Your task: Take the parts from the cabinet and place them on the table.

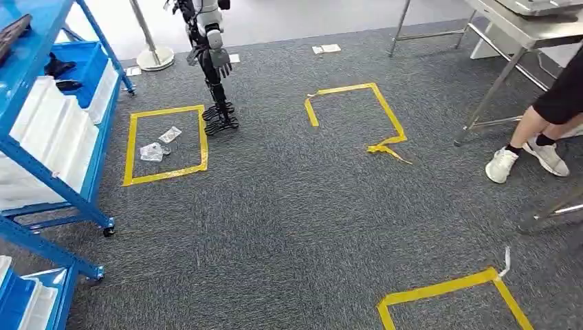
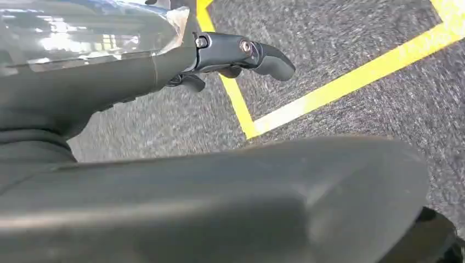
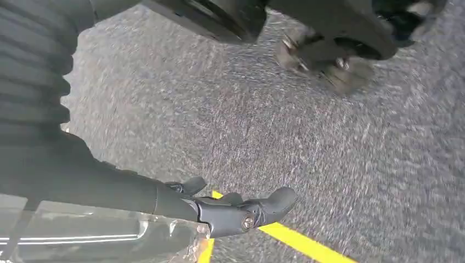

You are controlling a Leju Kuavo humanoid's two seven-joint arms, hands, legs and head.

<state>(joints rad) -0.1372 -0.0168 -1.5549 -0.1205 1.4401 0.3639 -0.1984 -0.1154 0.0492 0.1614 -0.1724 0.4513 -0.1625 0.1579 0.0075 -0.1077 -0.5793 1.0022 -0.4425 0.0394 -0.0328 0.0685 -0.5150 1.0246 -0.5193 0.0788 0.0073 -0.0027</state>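
While both hands are empty — carpet [image 1: 289, 206] below

Even, bright indoor light falls on the grey carpet [image 1: 289, 206] in the head view, with soft, faint shadows and sharp detail. Both wrist views are smeared by motion blur. Glare streaks the clear plastic cover on the forearm in the left wrist view.
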